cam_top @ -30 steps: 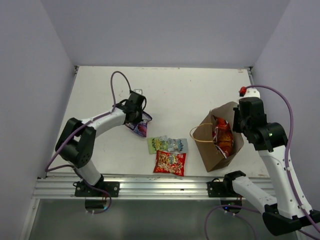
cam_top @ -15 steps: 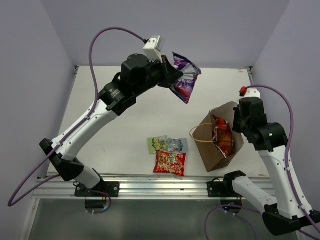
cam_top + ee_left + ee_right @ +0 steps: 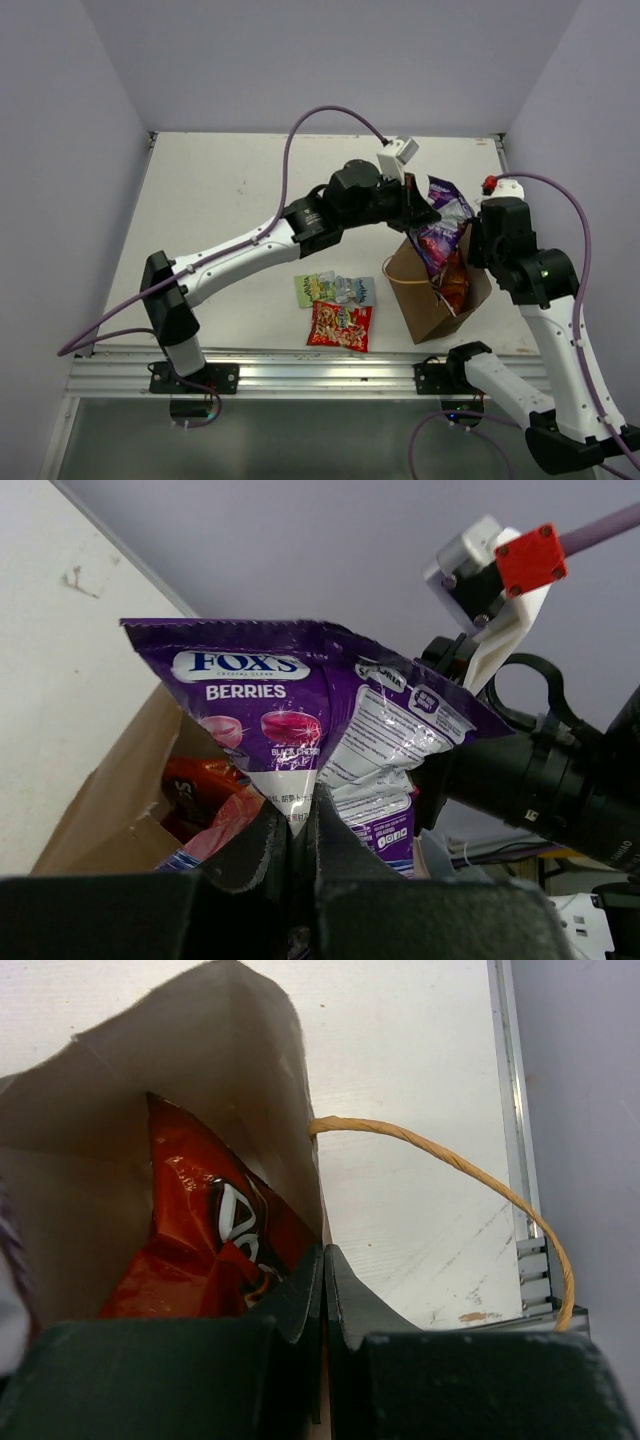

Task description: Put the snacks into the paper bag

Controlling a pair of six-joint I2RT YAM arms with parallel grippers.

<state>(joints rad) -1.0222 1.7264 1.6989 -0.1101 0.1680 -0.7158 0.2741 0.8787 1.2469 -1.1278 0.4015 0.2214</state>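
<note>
My left gripper is shut on the middle of a purple Fox's Berries packet. The packet hangs over the open mouth of the brown paper bag, its lower end dipping inside. A red Doritos bag lies inside. My right gripper is shut on the bag's far wall, holding it open. Left of the bag on the table lie a green packet, a pale blue-white one and a red multicoloured one.
A tan loop handle arcs off the bag toward the table's right edge rail. Another handle sticks out on the bag's left side. The left arm spans the table's middle. Walls close in on three sides.
The left arm lifted the purple packet off the table's left part, swung it high across to the right, and brought it down to the bag's mouth. The right arm has stayed put.
</note>
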